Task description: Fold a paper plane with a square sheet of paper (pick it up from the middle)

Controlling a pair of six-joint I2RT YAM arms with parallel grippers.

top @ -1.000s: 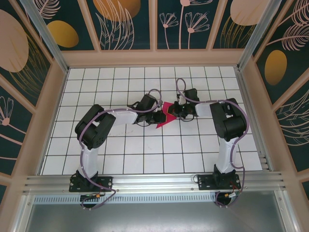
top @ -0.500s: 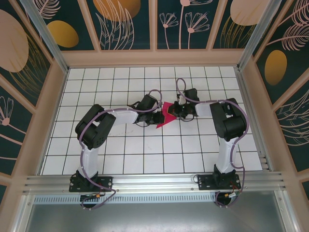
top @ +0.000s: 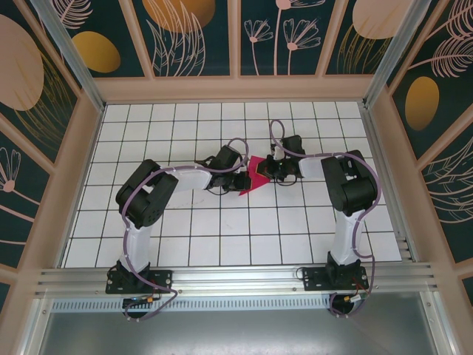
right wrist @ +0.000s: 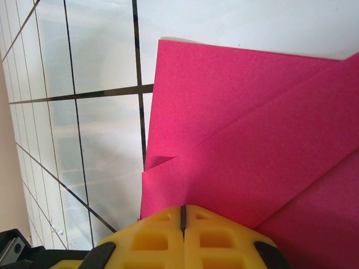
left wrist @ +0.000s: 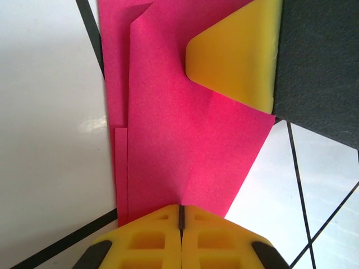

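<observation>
Since the earlier frame, the left gripper (top: 241,180) is closed the last bit and is now clamped on the near-left edge of the folded pink sheet of paper (top: 253,176), mid-way across the gridded table (top: 222,229). The right gripper (top: 269,171) is pinched shut on the opposite edge. No writing is legible. The paper's outline is largely covered by both grippers.

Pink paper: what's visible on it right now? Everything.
The paper is thin, matte magenta and unmarked. It is partly folded, with overlapping layers, straight diagonal creases and stepped edges, and in the top view it narrows to a point on the near side. It sits mid-table between the two arms. The left gripper is shut on one edge and the right gripper is shut on the opposite edge. It rests on the table and is not lifted.
</observation>
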